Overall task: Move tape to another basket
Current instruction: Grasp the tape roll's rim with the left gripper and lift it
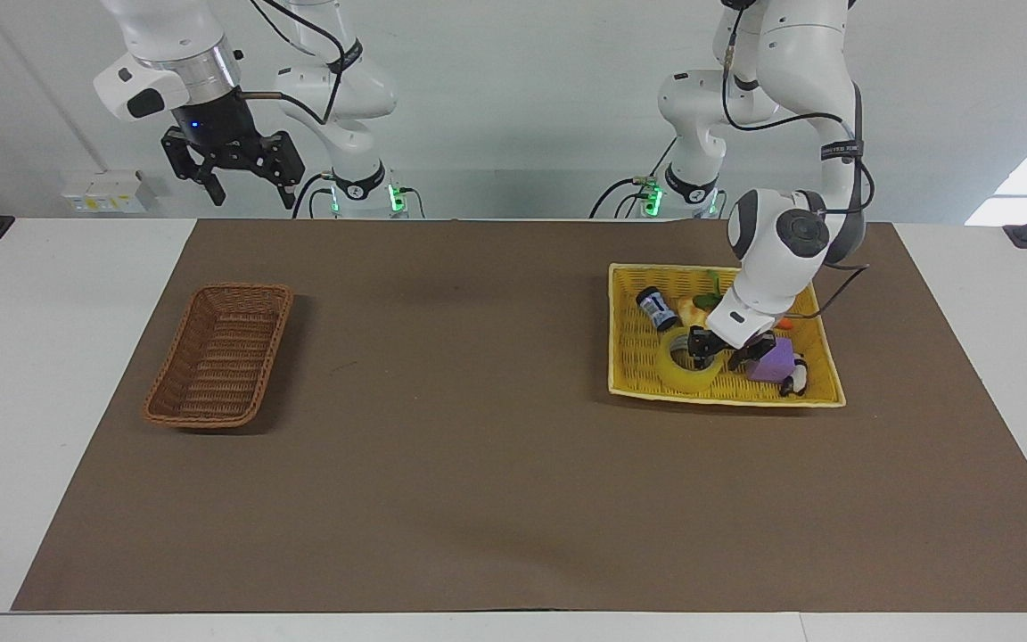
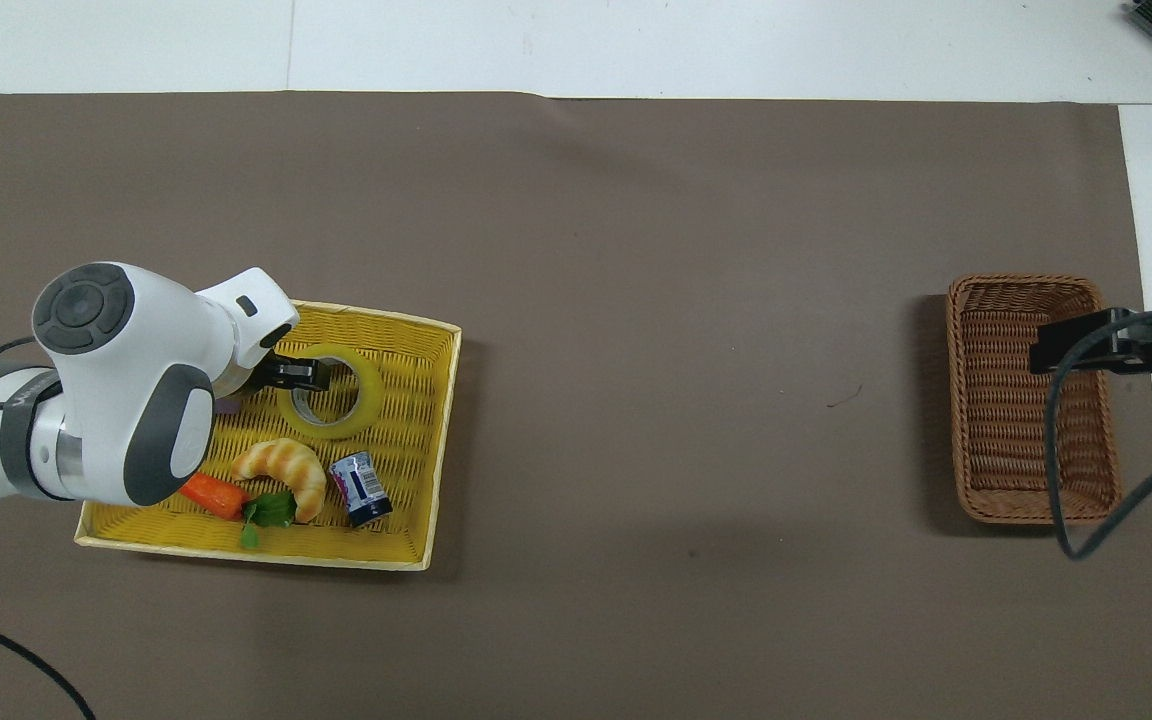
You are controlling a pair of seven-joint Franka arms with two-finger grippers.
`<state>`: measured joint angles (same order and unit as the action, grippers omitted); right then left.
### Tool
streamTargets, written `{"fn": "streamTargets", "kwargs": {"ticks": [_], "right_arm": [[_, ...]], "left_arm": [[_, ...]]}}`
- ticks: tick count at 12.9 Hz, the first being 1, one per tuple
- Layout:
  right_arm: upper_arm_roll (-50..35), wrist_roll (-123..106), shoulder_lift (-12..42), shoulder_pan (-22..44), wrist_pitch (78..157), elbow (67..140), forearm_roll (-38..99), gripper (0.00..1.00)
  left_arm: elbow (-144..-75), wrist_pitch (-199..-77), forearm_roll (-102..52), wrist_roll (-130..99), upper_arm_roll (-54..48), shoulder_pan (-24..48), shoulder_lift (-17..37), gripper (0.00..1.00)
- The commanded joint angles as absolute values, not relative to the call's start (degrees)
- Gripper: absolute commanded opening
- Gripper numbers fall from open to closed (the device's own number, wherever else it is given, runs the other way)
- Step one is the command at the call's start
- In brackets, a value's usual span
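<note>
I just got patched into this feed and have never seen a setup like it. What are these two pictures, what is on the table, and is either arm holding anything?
They show two robot arms at one table at the same moment. One camera faces the robots from across the table; the other looks steeply down from above their end, so the sides are swapped between the views.

On the brown mat sit two baskets. The yellow basket, at the left arm's end, holds the tape, a croissant, a carrot, a small can and a purple block. The brown wicker basket is at the right arm's end.

The left gripper is down at the tape, one finger in its hole, but a firm grip cannot be confirmed. The right gripper waits open, raised high over the table by the brown basket, holding nothing.
</note>
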<state>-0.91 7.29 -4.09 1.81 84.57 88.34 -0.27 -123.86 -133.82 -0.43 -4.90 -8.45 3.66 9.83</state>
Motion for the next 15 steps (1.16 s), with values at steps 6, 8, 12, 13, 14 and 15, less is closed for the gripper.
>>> {"fn": "streamTargets", "kwargs": {"ticks": [6, 8, 12, 13, 14, 15], "right_arm": [[-1.05, 5.54, -4.92, 0.88, 85.43, 89.47, 0.53, 1.0], [-1.05, 5.54, -4.92, 0.88, 85.52, 89.47, 0.53, 1.0], [-1.05, 5.54, -4.92, 0.88, 85.52, 89.47, 0.53, 1.0], [-1.05, 5.54, -4.92, 0.88, 85.52, 89.47, 0.53, 1.0], [-1.05, 5.54, -5.01, 0.88, 85.52, 89.47, 0.53, 1.0], [-1.05, 5.54, -4.92, 0.88, 85.52, 89.47, 0.53, 1.0]], "left_arm": [[-124.1, -138.78, -1.05, -6.24, -7.73, 5.8, 14.42, 0.0], [-122.53, -135.29, -1.05, -6.24, -7.73, 5.63, 13.36, 0.0], [-117.69, -127.36, -1.05, -6.5, -7.73, 5.54, 10.73, 0.0], [-117.6, -126.92, -1.05, -6.59, -7.73, 5.54, 9.77, 0.0], [-117.42, -125.78, -1.05, -6.68, -7.73, 5.54, 8.71, 0.0], [-116.73, -123.94, -1.05, -6.68, -7.73, 5.54, 7.83, 0.0]]}}
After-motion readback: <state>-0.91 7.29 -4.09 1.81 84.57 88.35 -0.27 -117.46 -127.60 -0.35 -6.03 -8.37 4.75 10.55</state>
